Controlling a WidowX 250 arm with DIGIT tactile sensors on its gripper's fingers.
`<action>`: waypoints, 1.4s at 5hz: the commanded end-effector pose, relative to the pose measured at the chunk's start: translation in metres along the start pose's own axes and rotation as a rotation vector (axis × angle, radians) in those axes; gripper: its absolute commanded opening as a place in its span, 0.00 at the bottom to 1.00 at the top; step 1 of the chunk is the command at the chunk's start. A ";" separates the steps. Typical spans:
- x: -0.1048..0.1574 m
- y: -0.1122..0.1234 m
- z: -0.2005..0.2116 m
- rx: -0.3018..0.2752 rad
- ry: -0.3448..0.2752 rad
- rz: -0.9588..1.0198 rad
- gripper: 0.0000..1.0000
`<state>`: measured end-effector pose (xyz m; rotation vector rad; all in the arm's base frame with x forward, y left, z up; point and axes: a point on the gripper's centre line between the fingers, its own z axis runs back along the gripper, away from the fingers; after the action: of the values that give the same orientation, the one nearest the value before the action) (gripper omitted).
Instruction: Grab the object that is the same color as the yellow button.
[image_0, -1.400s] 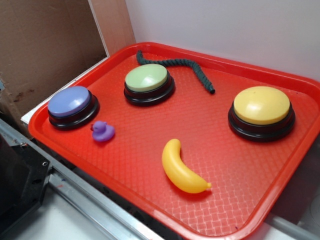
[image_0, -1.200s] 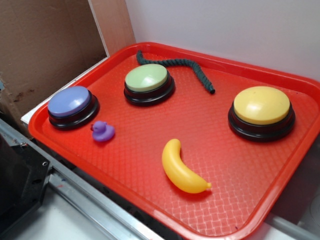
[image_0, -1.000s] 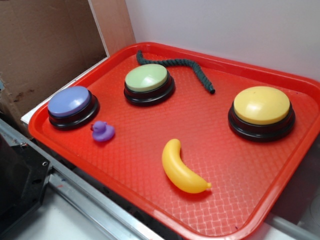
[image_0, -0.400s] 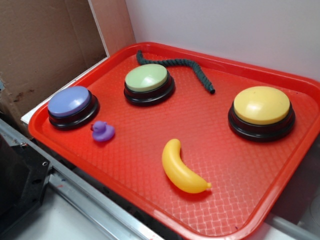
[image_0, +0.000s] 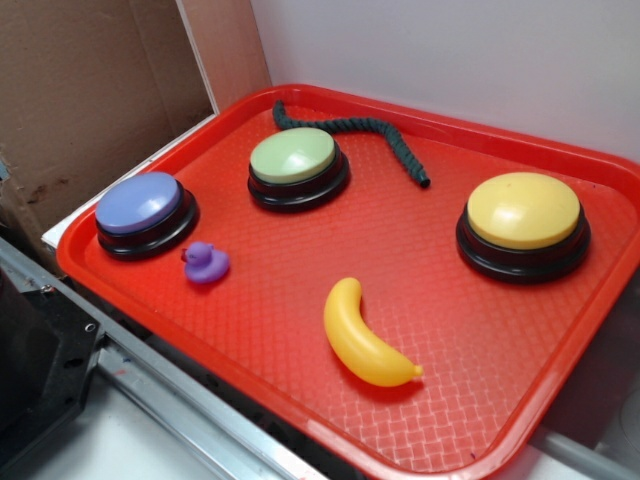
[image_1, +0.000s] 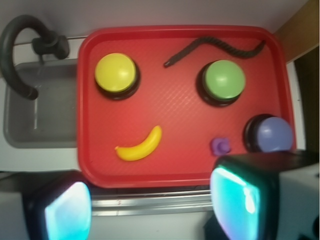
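We are at the very start of the job: nothing is held, and our gripper (image_1: 150, 205) hangs high above the near edge of the red tray (image_0: 300, 390), its two fingers (image_1: 240, 195) seen at the bottom of the wrist view with a wide gap between them, so the jaws stand apart and empty. In the exterior view the gripper does not show at all. The banana (image_0: 362, 338) is the thing we want, since it shares its colour with the yellow button (image_0: 523, 212); it lies flat on the tray floor toward the near rim, clear of everything else, with the yellow button farther back and to one side of it. The purple duck (image_0: 206, 262) sits just beside the purple button (image_0: 143, 205), well apart from the banana, and the green button (image_0: 295, 158) stands toward the back with a dark rope (image_0: 380, 130) curling behind it. We judge that the step in hand is the approach. The next move calls for bringing the gripper forward over the banana, which in the wrist view lies ahead and slightly toward the side of the yellow button, turning the wrist so the fingers straddle the curved body across its thick middle, and then descending. The glossy, rounded skin may slip, so a centred grip seems wise.
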<state>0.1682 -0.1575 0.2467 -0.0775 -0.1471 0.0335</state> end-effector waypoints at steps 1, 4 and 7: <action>-0.032 -0.014 0.010 -0.037 -0.089 -0.076 1.00; -0.036 0.026 -0.082 -0.052 0.087 -0.019 1.00; 0.004 0.012 -0.128 -0.137 0.093 0.213 1.00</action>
<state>0.1852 -0.1498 0.1077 -0.1964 -0.0077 0.2391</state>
